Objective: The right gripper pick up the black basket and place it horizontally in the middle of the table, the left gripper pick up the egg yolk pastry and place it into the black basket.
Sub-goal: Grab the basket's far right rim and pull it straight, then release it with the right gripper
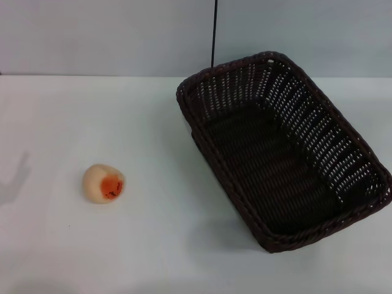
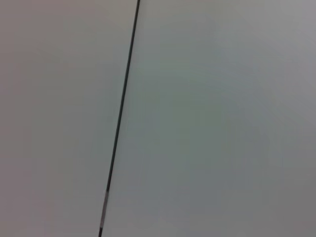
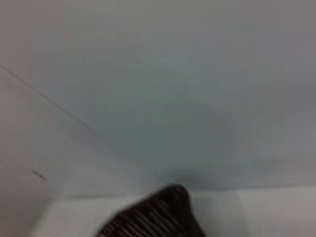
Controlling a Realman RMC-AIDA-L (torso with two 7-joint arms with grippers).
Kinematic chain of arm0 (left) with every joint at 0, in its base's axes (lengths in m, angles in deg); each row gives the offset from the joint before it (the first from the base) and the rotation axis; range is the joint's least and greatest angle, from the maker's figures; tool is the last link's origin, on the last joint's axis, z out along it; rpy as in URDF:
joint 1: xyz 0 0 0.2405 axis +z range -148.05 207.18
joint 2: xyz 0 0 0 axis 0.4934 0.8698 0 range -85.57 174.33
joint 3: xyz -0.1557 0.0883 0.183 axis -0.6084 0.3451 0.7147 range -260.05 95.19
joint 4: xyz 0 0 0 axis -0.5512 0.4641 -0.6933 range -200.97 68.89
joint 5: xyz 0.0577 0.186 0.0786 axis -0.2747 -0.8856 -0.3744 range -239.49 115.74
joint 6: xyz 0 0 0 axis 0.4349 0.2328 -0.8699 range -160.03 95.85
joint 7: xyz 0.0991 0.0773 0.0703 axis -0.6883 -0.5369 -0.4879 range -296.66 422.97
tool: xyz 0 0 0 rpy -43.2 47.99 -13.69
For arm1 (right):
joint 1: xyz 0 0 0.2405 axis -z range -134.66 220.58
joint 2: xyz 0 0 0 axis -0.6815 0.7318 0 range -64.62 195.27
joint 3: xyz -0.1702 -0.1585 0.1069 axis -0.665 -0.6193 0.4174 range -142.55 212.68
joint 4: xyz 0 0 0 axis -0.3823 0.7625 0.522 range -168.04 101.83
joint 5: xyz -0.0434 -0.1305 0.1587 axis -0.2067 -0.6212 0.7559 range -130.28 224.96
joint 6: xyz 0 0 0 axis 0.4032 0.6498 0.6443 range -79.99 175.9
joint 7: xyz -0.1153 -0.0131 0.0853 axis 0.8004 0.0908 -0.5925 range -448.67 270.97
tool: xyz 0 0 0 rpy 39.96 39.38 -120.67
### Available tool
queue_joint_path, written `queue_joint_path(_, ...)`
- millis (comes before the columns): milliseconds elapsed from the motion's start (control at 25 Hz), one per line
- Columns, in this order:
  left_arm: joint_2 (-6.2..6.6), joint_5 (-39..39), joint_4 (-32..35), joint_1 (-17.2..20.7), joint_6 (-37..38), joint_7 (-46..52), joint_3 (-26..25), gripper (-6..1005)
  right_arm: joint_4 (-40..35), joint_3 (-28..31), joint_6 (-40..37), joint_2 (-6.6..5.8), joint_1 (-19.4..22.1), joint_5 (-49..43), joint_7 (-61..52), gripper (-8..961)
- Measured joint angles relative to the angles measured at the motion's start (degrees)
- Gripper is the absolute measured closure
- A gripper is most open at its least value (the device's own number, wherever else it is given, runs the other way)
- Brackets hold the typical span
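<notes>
The black basket (image 1: pixel 285 153) stands on the right half of the white table (image 1: pixel 153 122), set at a slant with one corner toward the back and one near the right edge. It is empty. One corner of it shows in the right wrist view (image 3: pixel 158 217). The egg yolk pastry (image 1: pixel 103 182) lies on the table at the front left, its orange-red patch facing right. Neither gripper shows in any view. The left wrist view shows a pale wall with a thin black cable.
A thin black cable (image 1: pixel 214 33) hangs down the pale wall behind the basket; it also shows in the left wrist view (image 2: pixel 121 113). A faint shadow (image 1: pixel 15 180) falls on the table's left edge.
</notes>
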Motion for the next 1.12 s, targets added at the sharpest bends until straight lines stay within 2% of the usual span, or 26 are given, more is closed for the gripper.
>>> queue_joint_path(40, -0.01, 0.02, 0.01, 0.08, 0.05, 0.11, -0.13, 203, -2.72, 0.37, -0.48, 0.44, -1.37, -3.67, -2.76, 160)
queue_joint_path(80, -0.05, 0.03, -0.04, 0.25, 0.13, 0.14, -0.22, 203, -5.97, 0.32, -2.33, 0.88, -4.68, -9.02, -7.01, 161)
queue_joint_path(120, -0.05, 0.03, -0.04, 0.25, 0.13, 0.14, -0.22, 203, -5.97, 0.32, -2.33, 0.88, -4.68, -9.02, -7.01, 162)
queue_joint_path(160, -0.10, 0.03, -0.17, 0.38, 0.16, 0.14, -0.24, 203, -7.04, -0.27, -4.63, 1.24, -8.31, -13.32, -10.11, 163)
queue_joint_path(200, -0.10, 0.03, -0.17, 0.38, 0.16, 0.14, -0.24, 203, -7.04, -0.27, -4.63, 1.24, -8.31, -13.32, -10.11, 164)
queue_joint_path(320, -0.15, 0.03, -0.70, 0.53, 0.08, 0.16, -0.24, 203, -8.62, -1.36, -6.97, 3.14, -13.53, -22.30, -14.14, 167)
queue_joint_path(360, -0.15, 0.03, -0.81, 0.58, 0.02, 0.16, -0.24, 203, -9.96, -1.73, -7.59, 5.05, -16.38, -29.29, -15.78, 168)
queue_joint_path(400, -0.15, 0.03, -0.81, 0.58, 0.02, 0.16, -0.24, 203, -9.96, -1.73, -7.59, 5.05, -16.38, -29.29, -15.78, 169)
queue_joint_path(480, -0.16, 0.02, -0.94, 0.60, -0.12, 0.18, -0.29, 204, -10.53, -1.81, -8.22, 7.12, -19.32, -35.41, -16.46, 171)
queue_joint_path(520, -0.16, 0.02, -0.92, 0.60, -0.16, 0.18, -0.32, 204, -10.60, -1.80, -8.78, 9.09, -21.77, -40.30, -16.65, 172)
queue_joint_path(560, -0.16, 0.02, -0.93, 0.61, -0.18, 0.18, -0.32, 204, -10.67, -1.71, -8.84, 10.28, -23.06, -43.11, -16.71, 173)
queue_joint_path(680, -0.16, 0.01, -0.96, 0.61, -0.20, 0.18, -0.32, 204, -10.53, -1.61, -8.61, 13.50, -25.58, -47.41, -16.72, 176)
queue_joint_path(720, -0.16, 0.01, -0.96, 0.61, -0.20, 0.18, -0.32, 204, -10.53, -1.61, -8.61, 13.50, -25.58, -47.41, -16.72, 177)
queue_joint_path(760, -0.16, 0.01, -0.96, 0.61, -0.20, 0.18, -0.32, 204, -10.41, -1.96, -8.22, 15.64, -26.54, -48.55, -16.55, 178)
queue_joint_path(800, -0.16, 0.01, -0.96, 0.61, -0.20, 0.18, -0.32, 204, -10.41, -1.96, -8.22, 15.64, -26.54, -48.55, -16.55, 179)
queue_joint_path(840, -0.16, 0.02, -0.95, 0.65, -0.21, 0.18, -0.38, 204, -10.44, -2.09, -8.00, 16.53, -26.87, -49.08, -16.53, 180)
queue_joint_path(920, -0.16, 0.02, -0.93, 0.69, -0.23, 0.18, -0.93, 204, -11.00, -2.13, -7.26, 18.73, -27.57, -50.98, -16.53, 182)
queue_joint_path(960, -0.16, 0.02, -0.93, 0.69, -0.23, 0.18, -0.93, 204, -11.05, -2.15, -6.23, 20.47, -28.08, -52.39, -16.54, 183)
queue_joint_path(1000, -0.13, 0.02, -0.95, 0.69, -0.24, 0.18, -1.03, 204, -11.05, -2.15, -6.23, 20.47, -28.08, -52.39, -16.54, 184)
queue_joint_path(1040, -0.11, 0.02, -0.95, 0.69, -0.24, 0.18, -1.03, 204, -10.38, -2.56, -4.75, 21.56, -28.41, -53.57, -16.64, 185)
queue_joint_path(1080, -0.11, 0.02, -0.94, 0.69, -0.24, 0.18, -1.03, 204, -10.38, -2.56, -4.75, 21.56, -28.41, -53.57, -16.64, 186)
queue_joint_path(1120, -0.09, 0.02, -0.95, 0.69, -0.26, 0.18, -1.04, 204, -9.81, -3.09, -3.38, 22.26, -28.57, -54.83, -16.87, 188)
